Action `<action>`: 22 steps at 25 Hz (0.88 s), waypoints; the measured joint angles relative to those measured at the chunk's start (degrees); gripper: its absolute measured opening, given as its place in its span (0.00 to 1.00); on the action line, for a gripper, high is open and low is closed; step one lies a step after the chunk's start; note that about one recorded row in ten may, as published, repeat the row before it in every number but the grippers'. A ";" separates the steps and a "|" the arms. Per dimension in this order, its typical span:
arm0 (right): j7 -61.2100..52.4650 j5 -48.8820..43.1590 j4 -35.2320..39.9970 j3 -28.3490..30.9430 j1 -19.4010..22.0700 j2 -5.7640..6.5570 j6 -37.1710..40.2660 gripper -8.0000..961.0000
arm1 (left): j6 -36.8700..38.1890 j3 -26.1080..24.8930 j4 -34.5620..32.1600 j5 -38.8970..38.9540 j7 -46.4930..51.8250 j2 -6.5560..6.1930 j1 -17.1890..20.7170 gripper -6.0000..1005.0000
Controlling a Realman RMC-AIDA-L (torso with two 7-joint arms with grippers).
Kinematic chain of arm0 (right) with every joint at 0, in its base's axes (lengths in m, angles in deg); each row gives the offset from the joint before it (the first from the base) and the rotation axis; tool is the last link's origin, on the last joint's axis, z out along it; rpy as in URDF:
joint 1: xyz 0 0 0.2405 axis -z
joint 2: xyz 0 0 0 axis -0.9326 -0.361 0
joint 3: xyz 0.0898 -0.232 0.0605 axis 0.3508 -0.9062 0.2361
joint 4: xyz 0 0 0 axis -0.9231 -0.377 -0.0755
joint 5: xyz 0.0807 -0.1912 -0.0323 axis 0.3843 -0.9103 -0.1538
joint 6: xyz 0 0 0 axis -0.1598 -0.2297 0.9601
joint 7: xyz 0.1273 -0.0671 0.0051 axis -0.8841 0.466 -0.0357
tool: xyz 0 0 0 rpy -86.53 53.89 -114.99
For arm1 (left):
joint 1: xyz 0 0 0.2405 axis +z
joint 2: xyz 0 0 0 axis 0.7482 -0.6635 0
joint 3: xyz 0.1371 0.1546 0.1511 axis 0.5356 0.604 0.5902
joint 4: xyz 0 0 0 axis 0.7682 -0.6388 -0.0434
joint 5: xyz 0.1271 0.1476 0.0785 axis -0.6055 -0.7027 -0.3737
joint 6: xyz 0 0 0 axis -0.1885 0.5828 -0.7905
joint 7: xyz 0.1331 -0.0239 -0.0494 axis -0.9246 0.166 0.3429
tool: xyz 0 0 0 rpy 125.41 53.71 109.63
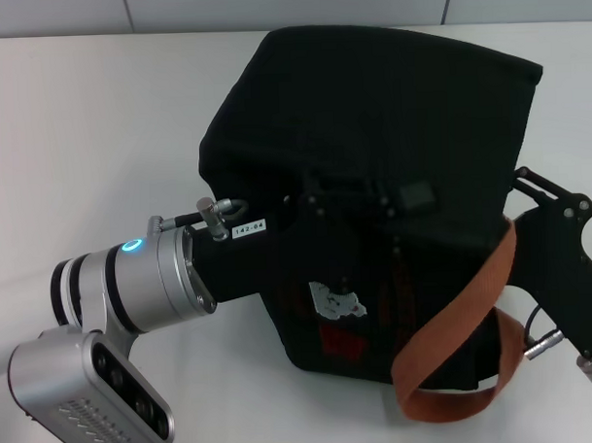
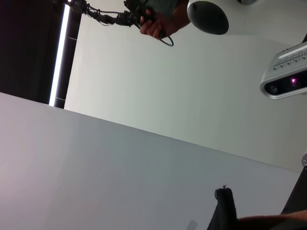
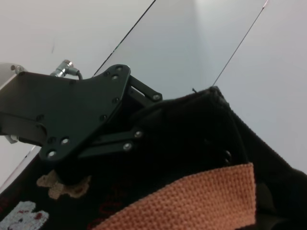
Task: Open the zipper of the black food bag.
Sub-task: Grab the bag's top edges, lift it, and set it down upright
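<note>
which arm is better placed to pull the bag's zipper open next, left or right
Probably left: the left gripper is already up against the black food bag near its top edge. The right gripper sits at the bag's side by the orange strap.

The head camera is looking forward and down from above, taking in the whole black bag [image 1: 373, 199] on the white table [image 1: 79, 122], with the left arm [image 1: 133, 281] reaching in from the near left and the right gripper [image 1: 560, 251] at the bag's right side.

The left wrist camera is tilting upward, away from the work, catching mostly wall and ceiling, plus a sliver of the bag's edge [image 2: 224, 208] low in its picture.

The right wrist camera is sitting very close against the bag [image 3: 201, 143], facing across its side toward the left gripper [image 3: 81, 120]. It is sharing the orange strap [image 3: 192, 201] and bear patches [image 3: 29, 215] with the head view.
</note>
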 joint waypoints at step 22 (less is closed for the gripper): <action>0.00 0.03 0.39 -0.17 3.37 0.12 -1.63 0.02 | -0.12 -0.63 0.01 0.27 0.79 0.00 -0.27 0.10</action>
